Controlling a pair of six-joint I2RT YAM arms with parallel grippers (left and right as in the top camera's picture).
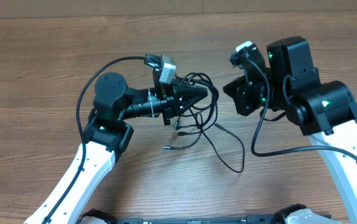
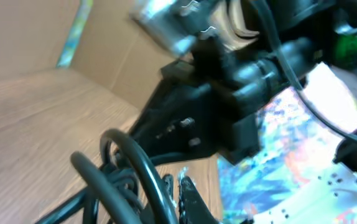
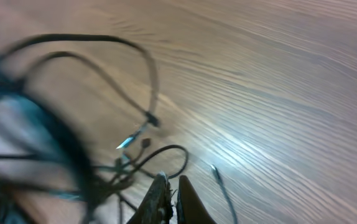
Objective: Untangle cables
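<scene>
The cables (image 1: 223, 132) are thin black cords hanging in a loose tangle from my left gripper, above the table's middle, with small plug ends (image 1: 166, 148) at its lower left. My left gripper (image 1: 198, 94) points right into the tangle's top and is shut on the cables; loops hang around it. In the left wrist view the cables (image 2: 122, 174) cross close over the nearly touching fingertips of the left gripper (image 2: 181, 179). My right gripper (image 1: 226, 88) is just right of the tangle. The right wrist view shows the right gripper (image 3: 171, 178) shut, and a cable loop (image 3: 181, 152) ends at its tip; whether it is pinched is unclear.
The tabletop is brown wood (image 1: 41, 74). Thicker black arm cables (image 1: 272, 151) run over the left arm (image 1: 97, 78) and under the right arm. One thin strand (image 1: 228, 163) trails toward the front. A silvery-tipped plug (image 3: 124, 143) is ahead of the right gripper.
</scene>
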